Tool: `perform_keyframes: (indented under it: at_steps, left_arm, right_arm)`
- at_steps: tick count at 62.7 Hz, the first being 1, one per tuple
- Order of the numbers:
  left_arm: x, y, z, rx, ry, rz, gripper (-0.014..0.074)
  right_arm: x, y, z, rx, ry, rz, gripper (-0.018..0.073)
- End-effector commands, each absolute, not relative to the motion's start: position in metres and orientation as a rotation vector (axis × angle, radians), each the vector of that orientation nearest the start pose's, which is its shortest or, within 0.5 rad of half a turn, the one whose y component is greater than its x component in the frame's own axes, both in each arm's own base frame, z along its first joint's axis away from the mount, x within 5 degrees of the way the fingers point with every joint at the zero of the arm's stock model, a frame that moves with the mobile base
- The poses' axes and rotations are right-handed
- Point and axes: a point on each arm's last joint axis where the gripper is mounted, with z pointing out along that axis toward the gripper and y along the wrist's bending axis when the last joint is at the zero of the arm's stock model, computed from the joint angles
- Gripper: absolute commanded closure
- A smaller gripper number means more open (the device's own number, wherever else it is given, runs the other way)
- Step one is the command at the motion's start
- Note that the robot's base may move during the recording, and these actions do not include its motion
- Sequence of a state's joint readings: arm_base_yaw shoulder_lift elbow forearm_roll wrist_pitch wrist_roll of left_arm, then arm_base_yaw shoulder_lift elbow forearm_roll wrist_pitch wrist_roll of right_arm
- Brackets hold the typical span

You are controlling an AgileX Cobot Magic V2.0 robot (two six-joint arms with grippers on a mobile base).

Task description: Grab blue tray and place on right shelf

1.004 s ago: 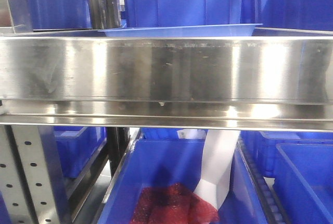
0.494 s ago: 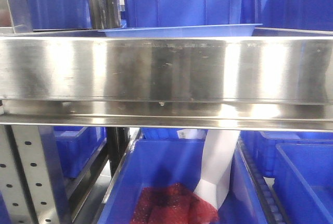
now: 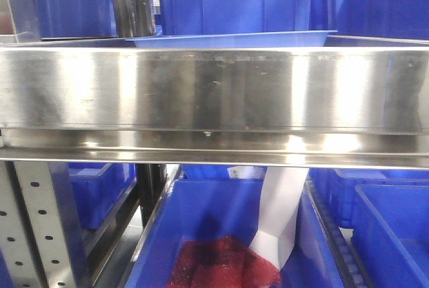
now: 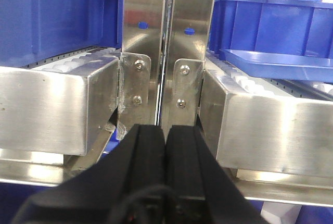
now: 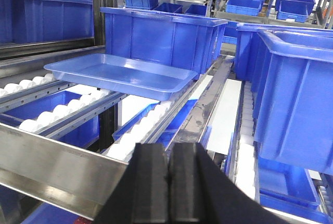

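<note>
Blue tray (image 5: pixel 120 76) sits empty on right shelf (image 5: pixel 62 164) rollers; left gripper (image 4: pixel 165 146) and right gripper (image 5: pixel 169 174) clenched, holding nothing.

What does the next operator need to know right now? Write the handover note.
Left end effector: shut, holding nothing, facing the steel uprights where two racks meet.
Right end effector: shut, holding nothing, in front of the shelf lip, short of the blue tray.
Blue tray: lying on the white rollers of the right shelf, in front of a deep blue bin. In the front view only its rim shows above the lip.
Done: the tray appears placed and released.
Left: confirm it sits flat; otherwise nothing obvious remains but pulling both arms back.
</note>
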State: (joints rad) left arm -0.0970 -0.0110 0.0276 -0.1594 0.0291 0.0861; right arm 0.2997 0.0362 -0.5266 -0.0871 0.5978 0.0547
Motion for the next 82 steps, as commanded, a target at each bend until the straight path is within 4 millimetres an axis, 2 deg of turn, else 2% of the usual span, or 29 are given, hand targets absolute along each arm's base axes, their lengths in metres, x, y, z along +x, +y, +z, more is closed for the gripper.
perform_keyframes:
  at_steps: [1, 21, 27, 40, 53, 65, 82]
  left_arm:
    - [0.056, -0.004, 0.200, 0.004, 1.462, -0.132, 0.0644]
    - [0.056, -0.004, 0.200, 0.004, 1.462, -0.132, 0.0644]
    - [0.056, -0.004, 0.200, 0.004, 1.462, -0.132, 0.0644]
    - [0.056, -0.004, 0.200, 0.004, 1.462, -0.132, 0.0644]
    - [0.056, -0.004, 0.200, 0.004, 1.462, -0.132, 0.0644]
    - [0.056, -0.004, 0.200, 0.004, 1.462, -0.132, 0.0644]
    - [0.056, -0.004, 0.200, 0.004, 1.462, -0.132, 0.0644]
  right_arm:
    - [0.009, -0.002, 0.340, -0.219, 1.478, 0.166, 0.0502]
    - [0.009, -0.002, 0.340, -0.219, 1.476, 0.162, 0.0502]
    - [0.014, -0.001, 0.334, -0.213, 1.482, 0.129, 0.0502]
    - [0.029, -0.001, 0.299, -0.047, 1.449, -0.016, 0.0502]
    - [0.044, -0.005, 0.247, 0.124, 1.441, -0.034, 0.0502]
    - [0.053, -0.007, 0.216, 0.163, 1.414, -0.028, 0.0502]
    - [0.053, -0.007, 0.217, 0.155, 1.409, -0.037, 0.0502]
